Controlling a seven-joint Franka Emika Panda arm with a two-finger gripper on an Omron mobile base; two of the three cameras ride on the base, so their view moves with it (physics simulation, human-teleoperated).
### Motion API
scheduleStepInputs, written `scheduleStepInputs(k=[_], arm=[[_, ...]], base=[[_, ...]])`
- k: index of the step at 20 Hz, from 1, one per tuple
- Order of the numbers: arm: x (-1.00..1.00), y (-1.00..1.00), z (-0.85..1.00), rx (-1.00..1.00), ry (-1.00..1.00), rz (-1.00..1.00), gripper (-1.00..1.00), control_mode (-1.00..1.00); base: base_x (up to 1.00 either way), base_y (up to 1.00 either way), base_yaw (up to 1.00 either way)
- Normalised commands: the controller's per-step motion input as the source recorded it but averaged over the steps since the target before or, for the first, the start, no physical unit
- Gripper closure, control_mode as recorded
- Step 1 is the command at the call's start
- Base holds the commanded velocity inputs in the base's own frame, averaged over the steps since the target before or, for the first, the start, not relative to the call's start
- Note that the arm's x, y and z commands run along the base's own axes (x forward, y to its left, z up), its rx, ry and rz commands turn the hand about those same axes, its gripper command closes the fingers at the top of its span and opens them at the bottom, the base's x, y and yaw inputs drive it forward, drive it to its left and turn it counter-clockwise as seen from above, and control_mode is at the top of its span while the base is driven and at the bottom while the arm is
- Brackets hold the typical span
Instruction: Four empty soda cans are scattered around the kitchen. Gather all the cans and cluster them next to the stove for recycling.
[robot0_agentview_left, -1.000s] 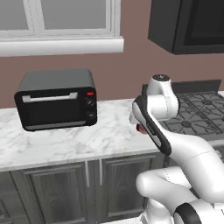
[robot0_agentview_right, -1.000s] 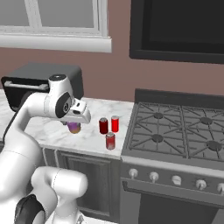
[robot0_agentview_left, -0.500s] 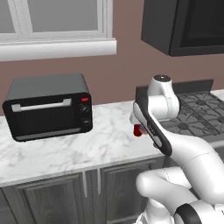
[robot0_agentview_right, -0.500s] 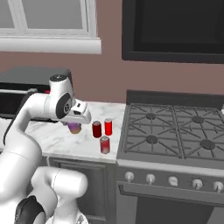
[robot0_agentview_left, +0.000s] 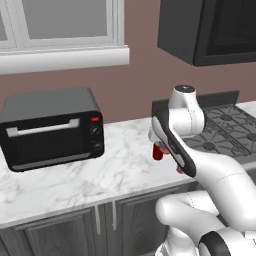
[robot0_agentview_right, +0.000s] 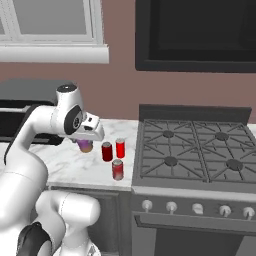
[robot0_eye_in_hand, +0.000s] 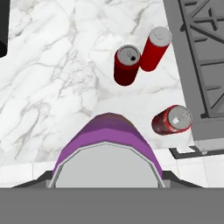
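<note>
3 red cans (robot0_agentview_right: 115, 158) beside stove (robot0_agentview_right: 195, 157)

purple soda can with silver top (robot0_eye_in_hand: 107, 144): near end cut by hand view's bottom edge, fingertips visible on both sides of it | dark red cans (robot0_agentview_left: 158, 151): mostly hidden behind white arm, apparently two | black toaster oven (robot0_agentview_right: 20, 107): cut at left edge

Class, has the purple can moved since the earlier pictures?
Yes. In the right base view the purple can, held by the gripper, is closer to the stove and the three red cans than before.
</note>
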Motion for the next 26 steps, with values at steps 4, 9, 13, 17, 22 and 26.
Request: scheduleStepInputs(k=[4, 9, 13, 17, 22, 26], arm=[[0.0, 0.0, 0.0, 0.0, 0.0, 0.0, 1.0, 1.0], [0.0, 0.0, 0.0, 0.0, 0.0, 0.0, 1.0, 1.0], [0.0, 0.0, 0.0, 0.0, 0.0, 0.0, 1.0, 1.0], [0.0, 0.03, -0.07, 0.0, 0.02, 0.0, 1.0, -1.0], [0.0, 0.04, -0.16, 0.0, 0.07, -0.01, 1.0, -1.0], [0.0, 0.0, -0.21, 0.0, 0.06, -0.04, 1.0, -1.0]], base=[[0.0, 0.0, -0.11], [0.0, 0.0, -0.03], [0.0, 0.0, 0.0], [0.0, 0.0, 0.0], [0.0, 0.0, 0.0], [0.0, 0.0, 0.0]])
